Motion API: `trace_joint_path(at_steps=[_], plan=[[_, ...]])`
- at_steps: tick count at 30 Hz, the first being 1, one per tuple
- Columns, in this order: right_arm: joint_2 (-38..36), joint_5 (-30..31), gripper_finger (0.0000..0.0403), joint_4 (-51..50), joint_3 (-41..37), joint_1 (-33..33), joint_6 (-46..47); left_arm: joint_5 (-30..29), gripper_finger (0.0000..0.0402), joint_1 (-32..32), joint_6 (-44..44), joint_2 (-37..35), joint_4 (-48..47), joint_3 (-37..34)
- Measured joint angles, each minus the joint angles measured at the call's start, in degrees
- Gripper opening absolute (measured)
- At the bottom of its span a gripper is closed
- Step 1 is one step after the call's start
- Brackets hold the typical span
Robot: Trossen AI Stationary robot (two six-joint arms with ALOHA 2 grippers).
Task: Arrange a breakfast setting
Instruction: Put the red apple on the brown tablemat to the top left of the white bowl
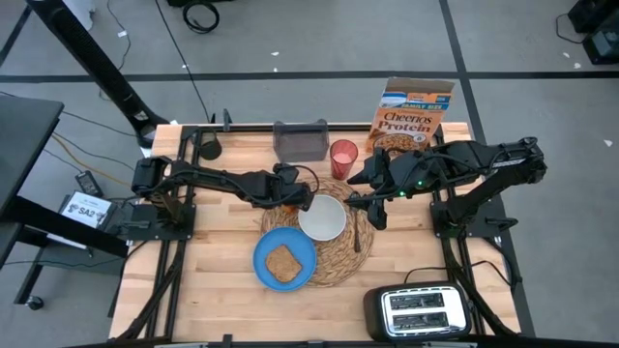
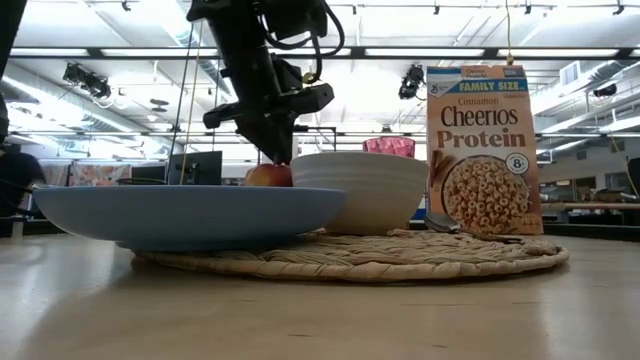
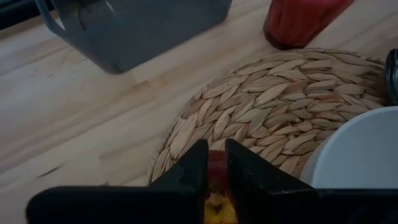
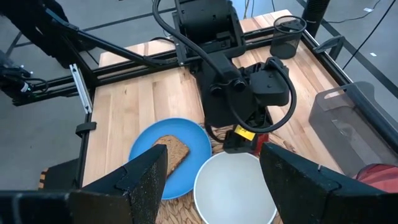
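From above, the round woven straw placemat is lying mid-table, carrying the white bowl and, overhanging its near-left edge, the blue plate with the toast slice flat on it. The metal spoon is lying right of the bowl, its long axis running front to back. The translucent red cup and the Cheerios Protein box are standing upright behind, the box face turned toward the near edge. The left gripper is sitting at the bowl's left; the right gripper is hovering over the spoon.

At table height, the red apple is resting on the mat beside the bowl.

The left wrist camera is showing the left fingers nearly closed just above the apple (its stem direction is hidden).

The right wrist camera is showing the right fingers spread wide apart.
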Motion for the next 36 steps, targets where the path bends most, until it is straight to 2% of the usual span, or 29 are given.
trace_joint_path(at_steps=[21,32,36], plan=[[0.0,0.0,0.0261,0.0,-0.01,0.0,-0.01,2.71,0.0071,0.1,0.15,-0.09,-0.6,0.0],[0.0,0.0,0.0261,0.0,0.0,0.0,-0.58,4.67,0.0174,0.1,0.13,-0.11,-0.6,0.04],[0.0,0.0,0.0261,0.02,0.0,-0.07,-0.9,4.71,0.0197,0.11,0.11,-0.11,-0.62,0.06]])
